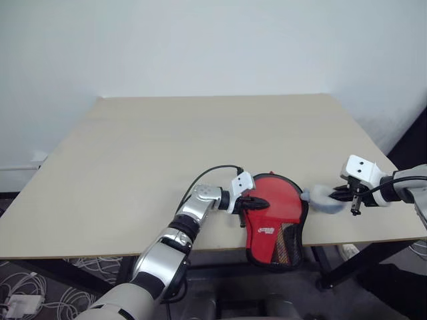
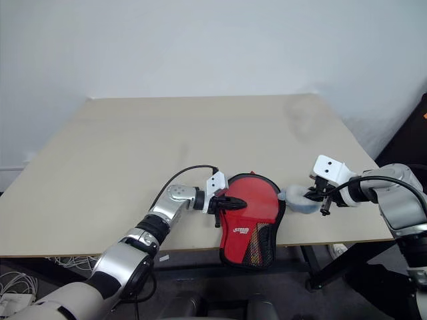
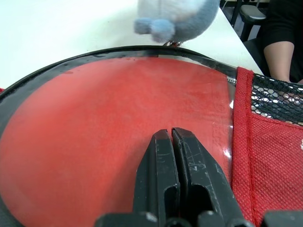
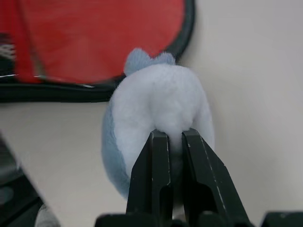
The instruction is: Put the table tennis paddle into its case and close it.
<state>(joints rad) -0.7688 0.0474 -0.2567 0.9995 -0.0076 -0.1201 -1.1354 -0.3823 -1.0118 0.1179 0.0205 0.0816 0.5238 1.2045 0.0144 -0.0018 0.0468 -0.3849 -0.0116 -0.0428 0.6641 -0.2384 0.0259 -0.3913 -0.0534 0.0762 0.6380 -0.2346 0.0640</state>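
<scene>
At the surface's near edge lay the paddle-shaped case [image 1: 275,223], red fabric, black mesh and clear plastic, the red-rubber table tennis paddle [image 3: 118,137] showing through its window: inside already, I'd judge, closing perhaps left. The left hand [image 1: 249,202] pressed on it, fingers together. Beside it, the right hand [image 1: 347,197] pinched a fluffy blue-grey plush lump [image 4: 156,118]. Beyond stretched the smooth beige surface [image 1: 200,140].

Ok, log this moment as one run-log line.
case: at table's near edge, paddle's red face visible through clear side | left hand: shut, pressing on case | right hand: shut on pale blue-grey plush beside case
</scene>
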